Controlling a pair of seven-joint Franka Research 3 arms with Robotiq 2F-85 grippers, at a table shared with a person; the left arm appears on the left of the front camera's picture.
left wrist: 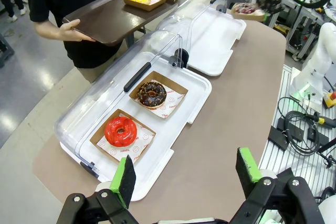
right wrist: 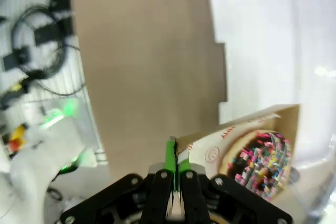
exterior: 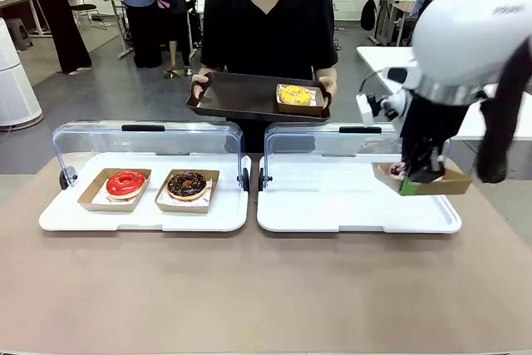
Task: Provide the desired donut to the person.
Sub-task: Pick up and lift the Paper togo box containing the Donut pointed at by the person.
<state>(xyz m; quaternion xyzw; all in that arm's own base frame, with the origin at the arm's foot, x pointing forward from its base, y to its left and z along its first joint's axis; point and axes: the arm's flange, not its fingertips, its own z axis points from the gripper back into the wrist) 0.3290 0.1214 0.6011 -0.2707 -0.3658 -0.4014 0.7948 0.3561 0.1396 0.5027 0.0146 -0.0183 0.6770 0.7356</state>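
The right gripper (right wrist: 172,156) was seen with its jaws pinched tight on the rim of the cardboard box (right wrist: 239,129) carrying the sprinkle donut (right wrist: 260,163). The box looked lifted off the right white tray (exterior: 332,205), so pickup was judged done. The left gripper (left wrist: 186,174) was parked over the counter (left wrist: 236,114), jaws wide apart, nothing in them. A yellow donut (exterior: 295,95) was already sat on the brown tray (exterior: 233,97) held out by the person (exterior: 268,31). The handover across to that tray was reckoned not yet done, tbh.

Left case (exterior: 62,218) holds 2 boxed donuts (exterior: 126,183); behind it, the person (exterior: 266,31) holds a tray (exterior: 229,97) carrying 1 donut (exterior: 295,95)
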